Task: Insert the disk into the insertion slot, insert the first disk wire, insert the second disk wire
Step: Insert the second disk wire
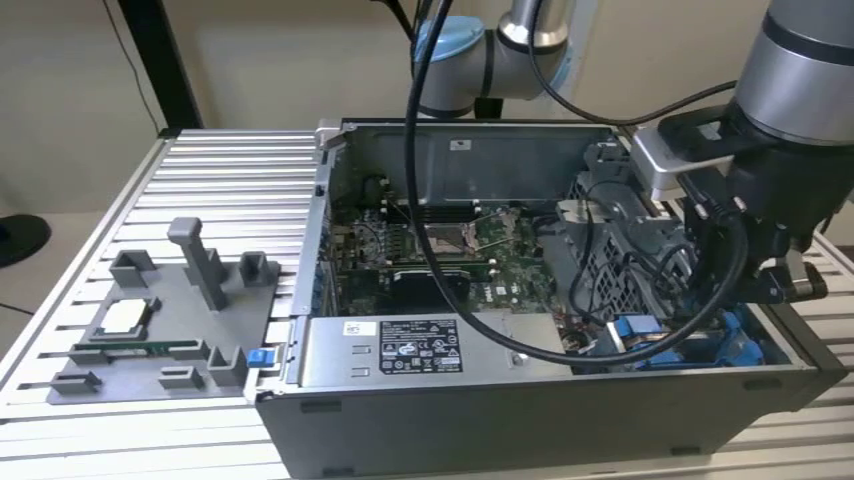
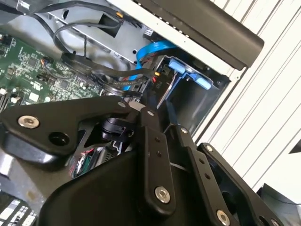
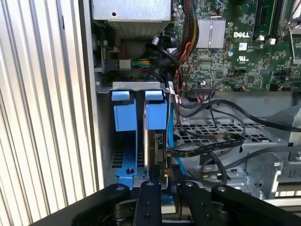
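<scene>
In the first wrist view the disk (image 3: 158, 141) stands edge-on in the insertion slot (image 3: 136, 86), and its blue carrier tab (image 3: 155, 113) is level with the neighbouring blue carrier (image 3: 124, 113). A flat black disk wire (image 3: 202, 147) runs over the perforated cage to the disk's near end. My gripper (image 3: 165, 181) sits right at that end and looks shut on the wire's black connector (image 2: 113, 127). In the second wrist view the gripper (image 2: 135, 109) is next to the disk's silver edge (image 2: 165, 94) and blue tab (image 2: 188, 70). In the exterior view the arm's wrist (image 1: 767, 190) reaches down into the case's right corner.
The green motherboard (image 1: 441, 250) fills the case's middle, and the labelled power-supply box (image 1: 414, 350) lies along its front. Loose black cables (image 3: 216, 108) and a blue flat cable (image 2: 157, 47) crowd the bay. A grey fixture tray (image 1: 160, 330) sits on the ribbed table (image 3: 42, 117).
</scene>
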Robot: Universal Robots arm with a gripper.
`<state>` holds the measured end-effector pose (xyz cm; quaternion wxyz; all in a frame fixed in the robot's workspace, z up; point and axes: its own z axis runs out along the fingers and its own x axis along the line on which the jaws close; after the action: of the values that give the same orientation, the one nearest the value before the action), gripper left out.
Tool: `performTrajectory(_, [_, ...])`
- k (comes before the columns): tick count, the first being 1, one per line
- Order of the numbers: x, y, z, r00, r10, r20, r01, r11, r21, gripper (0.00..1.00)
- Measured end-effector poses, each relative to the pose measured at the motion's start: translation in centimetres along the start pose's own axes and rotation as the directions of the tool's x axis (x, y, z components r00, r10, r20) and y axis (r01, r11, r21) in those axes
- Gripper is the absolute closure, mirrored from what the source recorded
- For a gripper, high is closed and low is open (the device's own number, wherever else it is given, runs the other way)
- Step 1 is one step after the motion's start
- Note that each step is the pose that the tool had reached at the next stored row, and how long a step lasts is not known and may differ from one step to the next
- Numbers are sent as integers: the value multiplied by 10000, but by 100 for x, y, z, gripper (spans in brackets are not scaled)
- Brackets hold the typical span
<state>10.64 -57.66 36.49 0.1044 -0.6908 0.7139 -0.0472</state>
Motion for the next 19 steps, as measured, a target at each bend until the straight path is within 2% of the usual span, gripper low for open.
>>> performTrajectory(2, [0,-1,0,10000,-2,1,2,10000,0,0])
performTrajectory(3, [0,-1,-1,10000,-2,1,2,10000,0,100])
performTrajectory(12, [-1,-7,-4,10000,-2,-4,2,10000,-11,100])
performTrajectory(14, [-2,-28,-1,10000,10,-17,-10,9999,-170,100])
performTrajectory(19, [-1,-27,2,10000,14,-13,-14,9998,-203,100])
